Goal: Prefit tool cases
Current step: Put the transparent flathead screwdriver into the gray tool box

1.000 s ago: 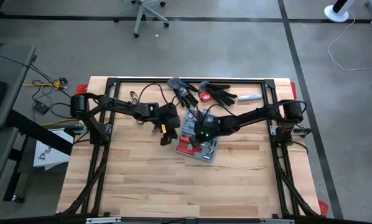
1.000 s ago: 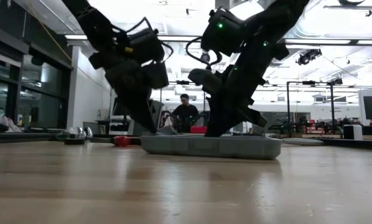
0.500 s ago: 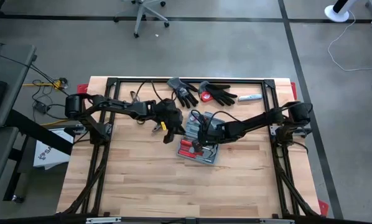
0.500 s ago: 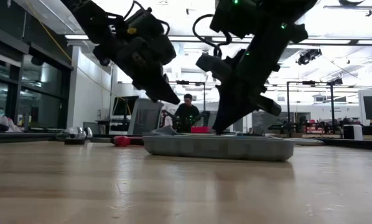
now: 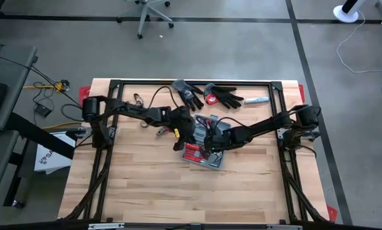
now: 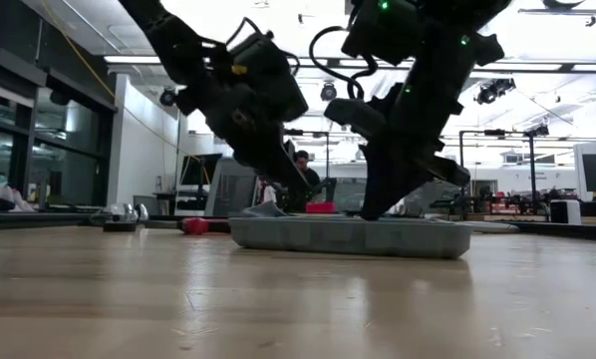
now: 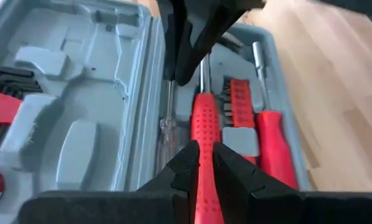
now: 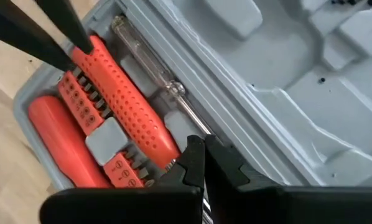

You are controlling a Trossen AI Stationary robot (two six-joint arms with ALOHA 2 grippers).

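Grey-blue tool case [image 7: 80,93] holds red, dot-textured screwdriver handles [image 7: 204,134]; gloves [image 5: 207,94] black.

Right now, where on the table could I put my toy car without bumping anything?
The wide bare wood on the near side of the table, in front of the tool case, is free. It is crowded at the case, where the left gripper and right gripper meet, and behind it by the black gloves.

Wooden table [image 5: 152,185] carries open tool case [image 5: 204,160], black gloves [image 5: 207,94].
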